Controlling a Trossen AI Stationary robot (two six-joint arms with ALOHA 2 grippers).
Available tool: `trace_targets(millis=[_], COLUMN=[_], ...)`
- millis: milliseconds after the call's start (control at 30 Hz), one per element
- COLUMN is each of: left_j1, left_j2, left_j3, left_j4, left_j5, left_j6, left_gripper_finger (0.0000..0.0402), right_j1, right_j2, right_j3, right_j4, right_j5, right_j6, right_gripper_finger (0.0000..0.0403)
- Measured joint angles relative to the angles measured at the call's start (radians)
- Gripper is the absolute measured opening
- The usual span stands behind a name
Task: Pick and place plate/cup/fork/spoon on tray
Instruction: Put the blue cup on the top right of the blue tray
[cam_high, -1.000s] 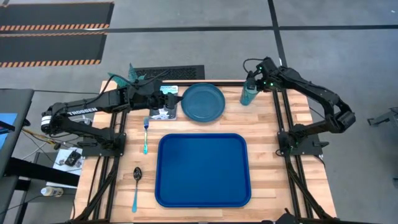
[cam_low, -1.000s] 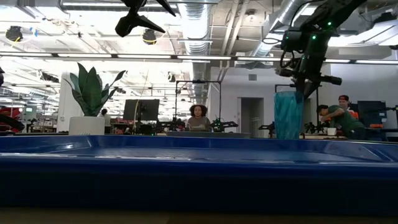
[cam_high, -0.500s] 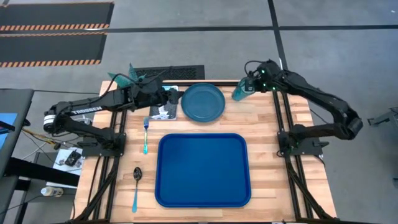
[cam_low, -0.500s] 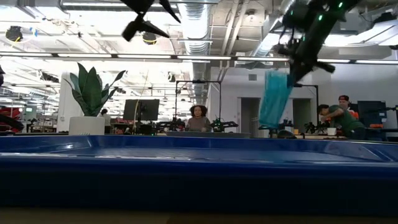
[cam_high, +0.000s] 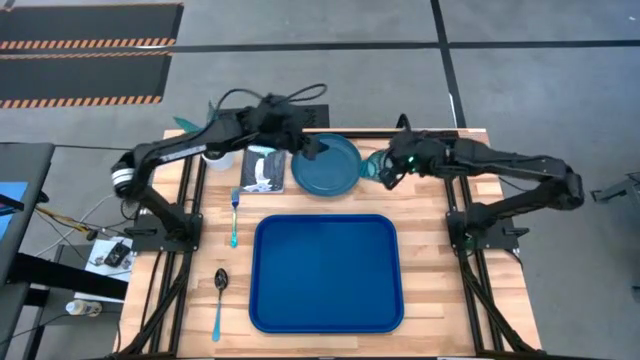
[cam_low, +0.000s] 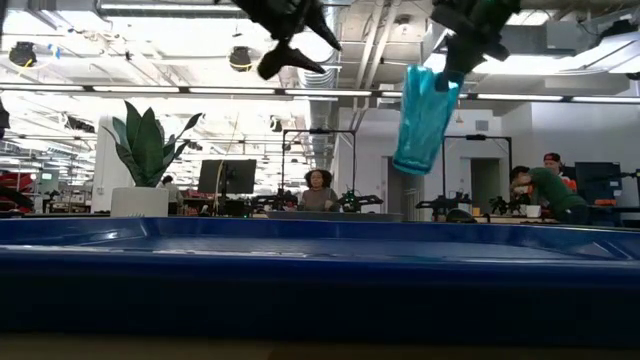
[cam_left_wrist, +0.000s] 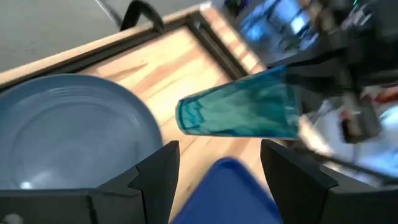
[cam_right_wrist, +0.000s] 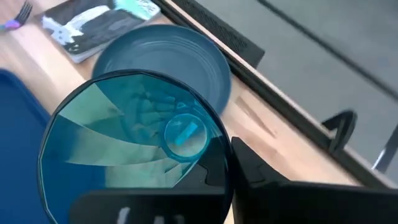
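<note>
My right gripper (cam_high: 392, 168) is shut on the translucent teal cup (cam_high: 376, 168), held in the air just right of the dark-teal plate (cam_high: 325, 165), which lies flat at the table's far middle. The cup also shows in the low view (cam_low: 424, 118) and the left wrist view (cam_left_wrist: 242, 112). My left gripper (cam_high: 318, 150) hovers open and empty above the plate. The blue tray (cam_high: 325, 272) lies in the table's near middle. The fork (cam_high: 234, 215) and the spoon (cam_high: 219, 292) lie on the wood left of the tray. My right gripper holds the cup at its open top end (cam_low: 446, 80), coming from above and from the table's right. One finger (cam_right_wrist: 245, 177) lies outside the rim; the other is inside the cup. The cup is lifted clear and hangs tilted, its base (cam_low: 408, 160) pointing down toward the plate.
A picture booklet (cam_high: 262, 168) lies left of the plate, and a white pot with a plant (cam_high: 208, 150) stands at the far left corner, partly under my left arm. The two grippers hang on either side of the plate's right edge.
My right gripper has lifted the cup off the table's far right and carried it up and toward the left, next to the plate; the cup has tipped from upright to slanting. My left gripper has swung toward the right, from over the booklet to over the plate.
</note>
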Motion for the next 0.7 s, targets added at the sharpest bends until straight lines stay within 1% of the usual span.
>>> trace_targets(millis=[67,167,267,333,400,567,700], left_j1=[-0.005,-0.011,-0.014,-0.018,-0.031,-0.076,-0.105], left_j2=[0.065,0.152,0.219,0.245,0.258,0.278,0.273], left_j3=[0.105,0.244,0.344,0.389,0.417,0.424,0.413], left_j4=[-0.102,-0.216,-0.259,-0.278,-0.289,-0.349,-0.336], left_j5=[-0.011,-0.035,-0.02,0.023,0.045,0.036,-0.075], left_j6=[0.056,0.099,0.129,0.152,0.186,0.289,0.314], left_gripper_finger=[0.0215,0.0215,0.0215,0.0215,0.0215,0.0215,0.0215], right_j1=[0.033,0.06,0.068,0.068,0.068,0.068,0.067], right_j2=[0.035,0.087,0.134,0.157,0.168,0.183,0.188], right_j3=[0.034,0.092,0.133,0.147,0.153,0.154,0.153], right_j4=[-0.005,-0.022,-0.045,-0.046,-0.04,-0.005,0.016], right_j5=[0.048,0.115,0.13,0.126,0.121,0.118,0.088], right_j6=[-0.017,-0.044,-0.075,-0.101,-0.129,-0.186,-0.22], right_gripper_finger=[0.0009,0.0011,0.001,0.0009,0.001,0.0013,0.0011])
